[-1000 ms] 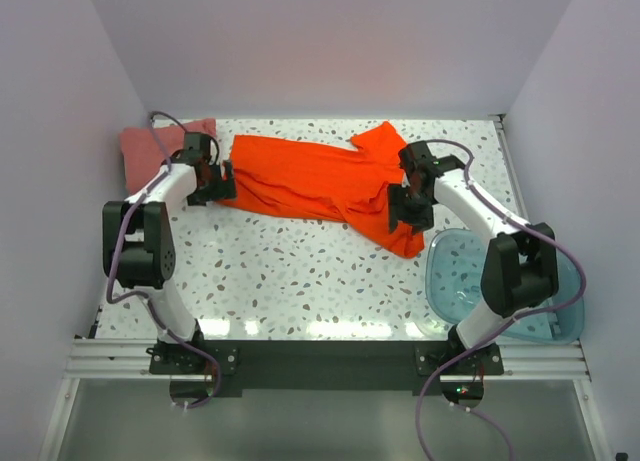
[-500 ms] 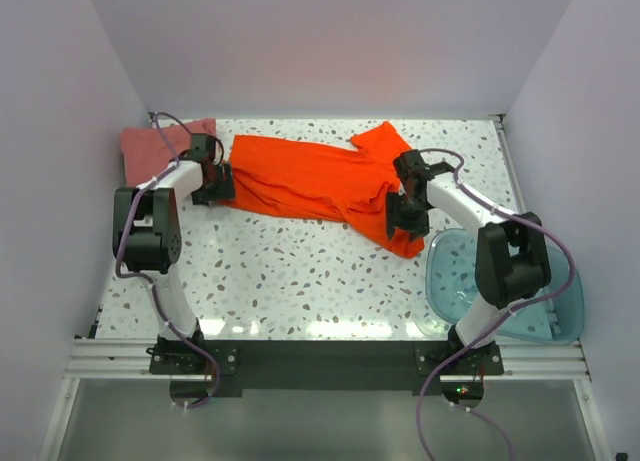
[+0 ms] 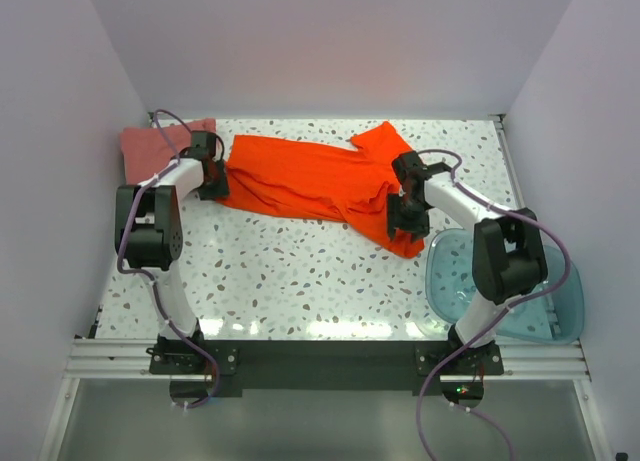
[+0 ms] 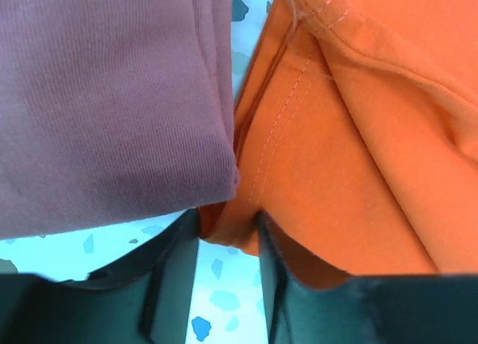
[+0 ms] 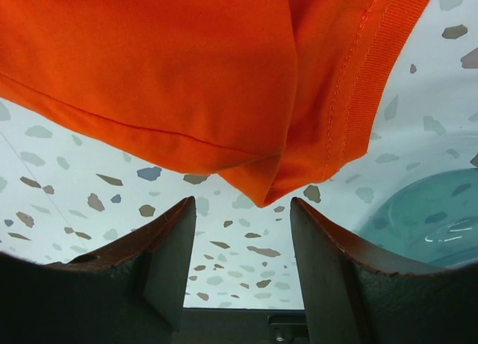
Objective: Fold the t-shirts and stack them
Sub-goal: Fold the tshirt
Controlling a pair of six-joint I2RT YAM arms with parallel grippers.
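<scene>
With left fingers closing on the orange-red t-shirt hem, close released right fingers on the corner just ahead between them, then lift evenly off the worktop.

folded shirt far-left | spread shirt mid-table, seemingly touching it | tub near-right

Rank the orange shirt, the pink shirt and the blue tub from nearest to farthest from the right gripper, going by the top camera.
1. orange-red t-shirt: directly under the right gripper, mid-table.
2. blue tub: close by, at the table's near right corner.
3. pink-red t-shirt: across the table, in the far left corner.
</scene>
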